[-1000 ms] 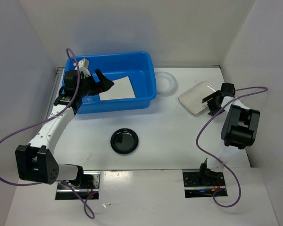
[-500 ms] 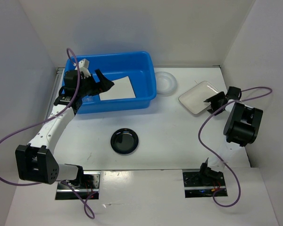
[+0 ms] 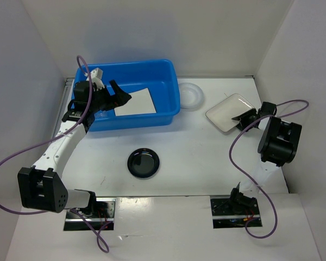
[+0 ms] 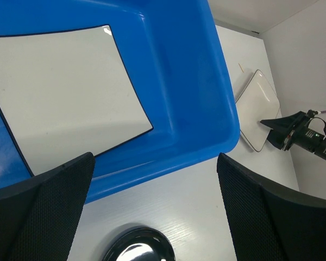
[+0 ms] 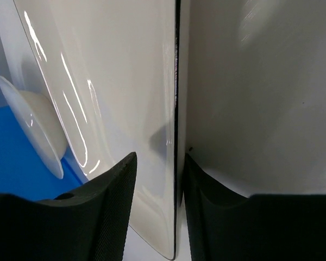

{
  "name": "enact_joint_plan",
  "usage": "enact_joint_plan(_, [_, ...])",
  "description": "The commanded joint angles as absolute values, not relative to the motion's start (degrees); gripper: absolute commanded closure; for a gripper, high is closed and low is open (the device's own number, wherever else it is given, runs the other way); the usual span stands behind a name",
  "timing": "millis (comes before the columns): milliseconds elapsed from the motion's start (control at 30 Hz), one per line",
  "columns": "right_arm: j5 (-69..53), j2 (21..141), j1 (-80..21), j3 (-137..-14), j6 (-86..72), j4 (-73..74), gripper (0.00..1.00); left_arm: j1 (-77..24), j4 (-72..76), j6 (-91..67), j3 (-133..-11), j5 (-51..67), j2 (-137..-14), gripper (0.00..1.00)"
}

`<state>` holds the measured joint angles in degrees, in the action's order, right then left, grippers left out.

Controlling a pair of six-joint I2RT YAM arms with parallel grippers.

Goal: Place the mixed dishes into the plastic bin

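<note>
Rim of the rounded-rectangular pale plate (image 3: 226,112) is what the coming move depends on. The plate lies flat at the right side of the bench (image 3: 206,157), with its long axis going diagonally from near-left to far-right. The right end effector (image 3: 244,117) meets it from the right, at the near-right edge. In the right wrist view its two fingers (image 5: 98,217) stand one on each side of the thin dark edge line, with only a narrow gap between them. Whether the pads already press on the plate, I cannot tell.

The plastic bin (image 3: 168,87) lies to the left of this plate, at the far left of the bench. The round white bowl (image 3: 189,95) stands between them, just beside the right wall of the bin. In my judgement the plate must be lifted and carried to the left over the bowl, and the right arm is clearly the nearer one for this.

The left end effector (image 3: 118,95) hangs above the bin interior with its jaws wide apart and holds nothing.

The count is as follows:
- One bin.
- One large square white plate (image 4: 60,92) with a dark rim, lying inside the bin.
- One white bowl, on the bench.
- One pale plate, on the bench.
- One round black saucer (image 3: 143,162), on the bench in the near middle, well apart from both end effectors.
- One clear cup-like item, in the left part of the bin.

So two dishes are in the bin and three visible dishes are outside it.
</note>
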<state>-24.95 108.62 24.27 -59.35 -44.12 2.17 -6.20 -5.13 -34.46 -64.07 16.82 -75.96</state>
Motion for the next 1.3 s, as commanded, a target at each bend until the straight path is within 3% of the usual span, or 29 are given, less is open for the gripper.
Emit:
enact_joint_plan(0, [-25.9, 111.5, 25.4, -58.4, -45.7, 1.4, 0.56, -6.4, -3.7, -32.8, -63.8, 17.6, -74.2, 0.0])
enact_joint_plan(167, [-25.9, 112.1, 25.4, -58.4, -46.2, 0.9, 0.64, -6.4, -4.2, -32.8, -63.8, 17.6, -73.7, 0.0])
enact_joint_plan(300, [-24.8, 111.4, 25.4, -58.4, -46.2, 0.9, 0.78, -6.4, -4.2, -32.8, -63.8, 17.1, -73.1, 0.0])
enact_joint_plan(333, [-24.8, 111.4, 25.4, -58.4, -46.2, 0.9, 0.94, -6.4, -4.2, -32.8, -63.3, 17.1, -73.1, 0.0])
enact_joint_plan(367, [-24.3, 110.9, 25.4, -58.4, -46.2, 0.9, 1.0, -6.4, -4.2, -32.8, -63.3, 17.1, -73.1, 0.0])
enact_joint_plan(600, [-22.9, 107.0, 24.9, -57.4, -46.2, 1.4, 1.0, -6.4, -4.2, -32.8, -63.3, 17.1, -73.1, 0.0])
enact_joint_plan(1267, [-14.4, 72.4, 14.7, -51.3, -48.0, 8.3, 1.0, -6.4, -3.2, -33.3, -62.2, 17.1, -73.1, 0.0])
